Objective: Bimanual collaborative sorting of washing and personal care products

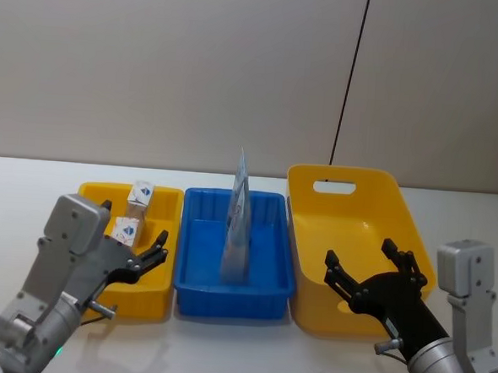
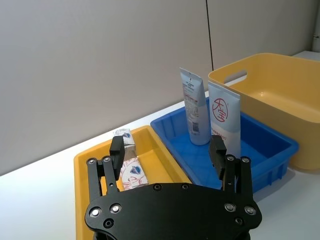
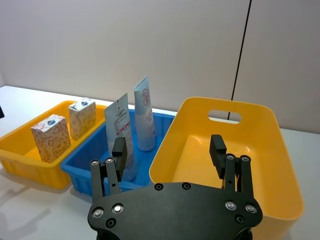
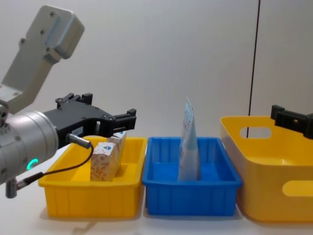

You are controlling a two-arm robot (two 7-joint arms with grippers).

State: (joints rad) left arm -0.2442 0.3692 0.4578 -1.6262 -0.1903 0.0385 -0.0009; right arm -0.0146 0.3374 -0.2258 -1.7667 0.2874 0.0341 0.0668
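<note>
Two white cartons with red floral print point(image 1: 140, 195) point(image 1: 126, 230) stand in the small yellow bin point(image 1: 165, 293) on the left. Two tall squeeze tubes stand upright in the blue bin point(image 1: 233, 306): a pale-blue one point(image 2: 193, 107) and a white one with a red mark point(image 2: 224, 117). They overlap as one pale-blue shape point(image 1: 238, 228) in the head view. My left gripper point(image 1: 135, 229) hovers open over the front of the small yellow bin, holding nothing. My right gripper point(image 1: 364, 261) hovers open and holds nothing over the front of the large yellow bin point(image 1: 351, 175).
The three bins sit side by side on a white table point(image 1: 29, 190), the large one with a handle slot point(image 1: 333, 188). A grey wall with a thin dark vertical line stands behind them. Bare table lies to the left and in front.
</note>
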